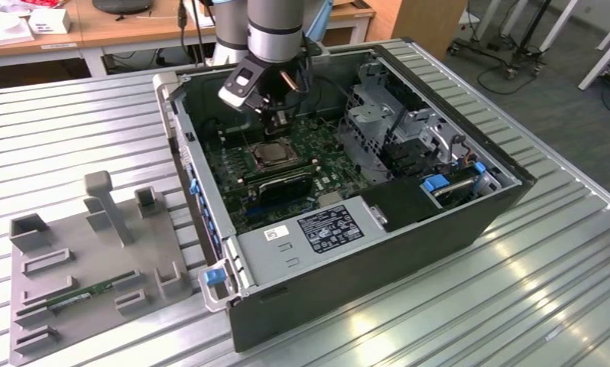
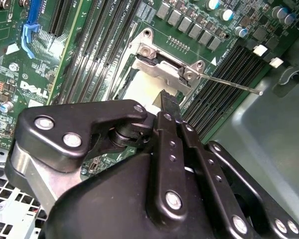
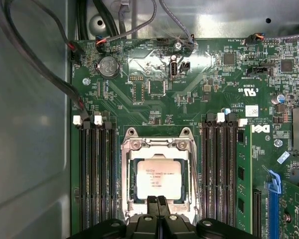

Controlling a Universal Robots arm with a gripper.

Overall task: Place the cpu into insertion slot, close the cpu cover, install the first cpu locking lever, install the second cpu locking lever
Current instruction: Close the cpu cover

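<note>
- The chip (image 3: pixel 158 179) lies flat in its socket (image 3: pixel 123 167), ringed by the thin cover (image 3: pixel 158 152).
- Gripper (image 3: pixel 157 200) jaws together, empty, at the socket's edge.
- Chip likely light, stiff, fragile; grip its edges only.

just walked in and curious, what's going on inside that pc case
A robot arm's black hand, shut, is down inside the open black computer case, at the edge of the square silver-rimmed insertion slot. The small square silvery-tan cpu already sits in the slot, and the thin silvery cpu cover frame looks lowered around it. In the second wrist view a thin metal locking lever juts out sideways, seemingly not latched.
</note>
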